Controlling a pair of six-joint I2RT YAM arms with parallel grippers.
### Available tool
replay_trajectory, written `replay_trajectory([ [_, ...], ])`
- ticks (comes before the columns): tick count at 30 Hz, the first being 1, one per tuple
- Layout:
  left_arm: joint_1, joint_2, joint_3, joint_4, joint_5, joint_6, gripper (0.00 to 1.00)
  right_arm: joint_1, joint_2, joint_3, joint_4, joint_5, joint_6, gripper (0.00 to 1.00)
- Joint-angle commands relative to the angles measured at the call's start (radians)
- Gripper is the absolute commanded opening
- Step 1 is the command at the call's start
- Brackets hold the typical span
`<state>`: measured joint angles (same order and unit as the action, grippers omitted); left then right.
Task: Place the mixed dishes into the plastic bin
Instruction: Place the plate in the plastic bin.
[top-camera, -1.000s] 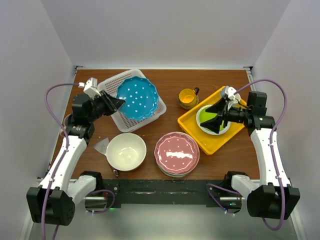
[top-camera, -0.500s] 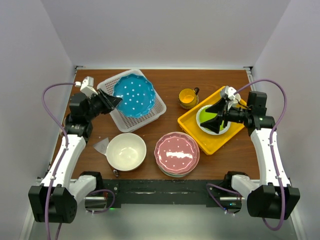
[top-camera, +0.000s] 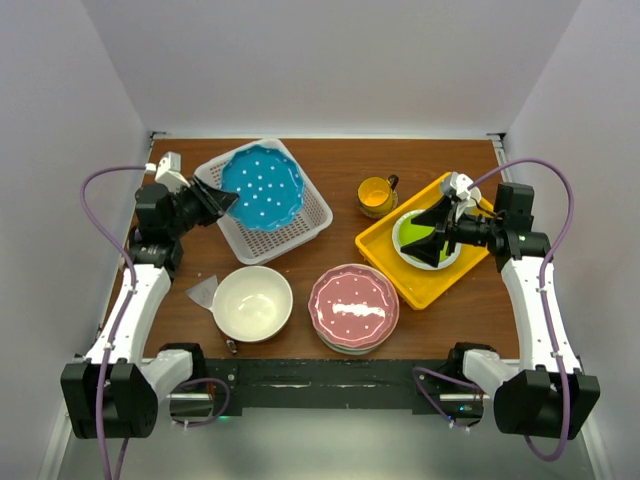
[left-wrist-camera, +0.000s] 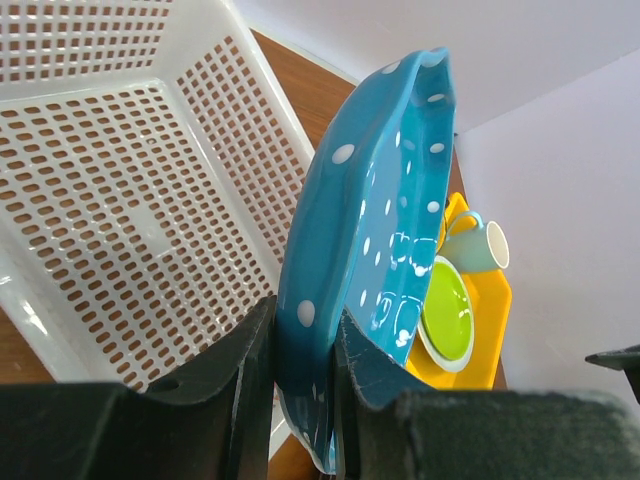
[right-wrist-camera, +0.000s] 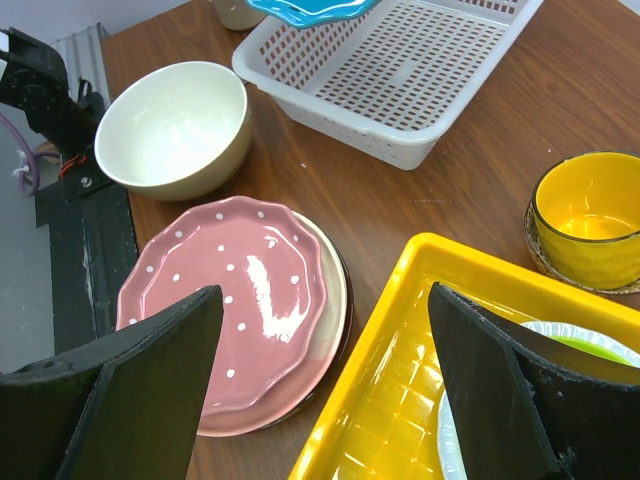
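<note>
Over the plastic bin (top-camera: 295, 228) at far left, the left jaws are clamped on the rim of the tilted blue dotted plate (top-camera: 262, 187); it should be levelled and lowered onto the perforated floor before release, while the right jaws stand apart above the yellow tray (top-camera: 395, 268). Count: one bin, one tray, four plates (blue, pink dotted plate (top-camera: 353, 303) on cream plate (right-wrist-camera: 336, 285), lime-green plate (top-camera: 408, 232)), one cream bowl (top-camera: 252, 303), one yellow mug (top-camera: 376, 196).

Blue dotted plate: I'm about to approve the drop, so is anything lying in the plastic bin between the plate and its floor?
Nothing visible. The left pincer grips the blue dotted plate by its rim over the plastic bin, whose perforated floor shows bare beside it; the patch under the plate is hidden.
</note>
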<state>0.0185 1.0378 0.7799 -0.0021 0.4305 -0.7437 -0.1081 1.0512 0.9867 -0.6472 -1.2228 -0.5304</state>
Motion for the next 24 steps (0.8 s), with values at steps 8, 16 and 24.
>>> replay_trajectory([
  [8, 0.046, 0.01, 0.05, 0.212, 0.039, -0.057, 0.0, -0.008, -0.023, -0.005, 0.027, -0.033, 0.006, 0.88],
  [16, 0.064, 0.031, 0.044, 0.218, 0.021, -0.054, 0.0, -0.011, -0.023, -0.005, 0.026, -0.033, 0.006, 0.88],
  [24, 0.077, 0.064, 0.053, 0.228, -0.024, -0.065, 0.0, -0.011, -0.023, -0.005, 0.027, -0.032, 0.006, 0.88],
])
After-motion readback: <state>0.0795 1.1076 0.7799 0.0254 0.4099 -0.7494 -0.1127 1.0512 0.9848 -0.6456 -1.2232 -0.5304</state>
